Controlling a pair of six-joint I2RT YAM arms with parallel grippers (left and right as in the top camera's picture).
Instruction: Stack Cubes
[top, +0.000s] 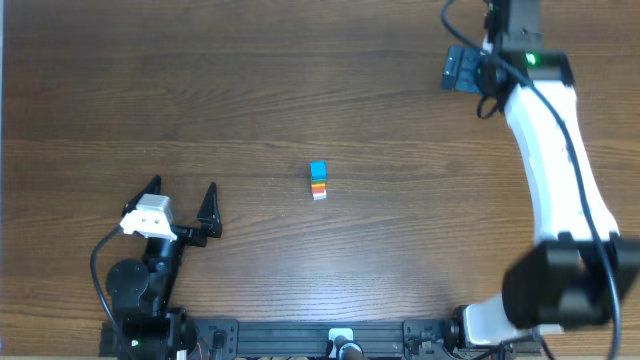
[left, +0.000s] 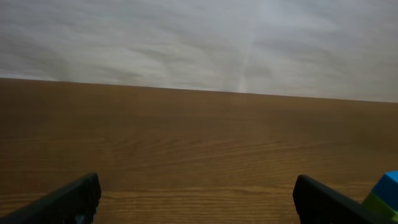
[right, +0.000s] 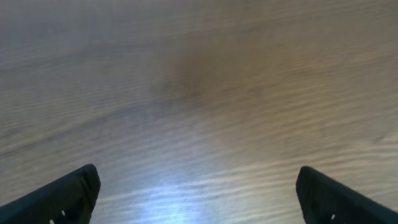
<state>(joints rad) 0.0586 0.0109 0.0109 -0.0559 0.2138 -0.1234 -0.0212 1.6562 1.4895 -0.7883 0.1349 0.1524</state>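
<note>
A small stack of cubes (top: 318, 181) stands upright near the middle of the wooden table (top: 250, 90), with a blue cube (top: 318, 169) on top and orange and white ones showing below it. In the left wrist view the blue cube (left: 389, 185) sits at the frame's edge with a greenish cube (left: 375, 206) under it. My left gripper (top: 183, 187) rests low at the table's left, well to the left of the stack, open and holding nothing (left: 196, 183). My right arm (top: 545, 150) stretches to the far right corner. Its gripper (right: 196, 177) is open above bare wood.
The wooden table is bare apart from the stack. A pale wall (left: 199, 43) rises behind the table's far edge in the left wrist view. Both arm bases and a black rail (top: 330, 335) run along the near edge.
</note>
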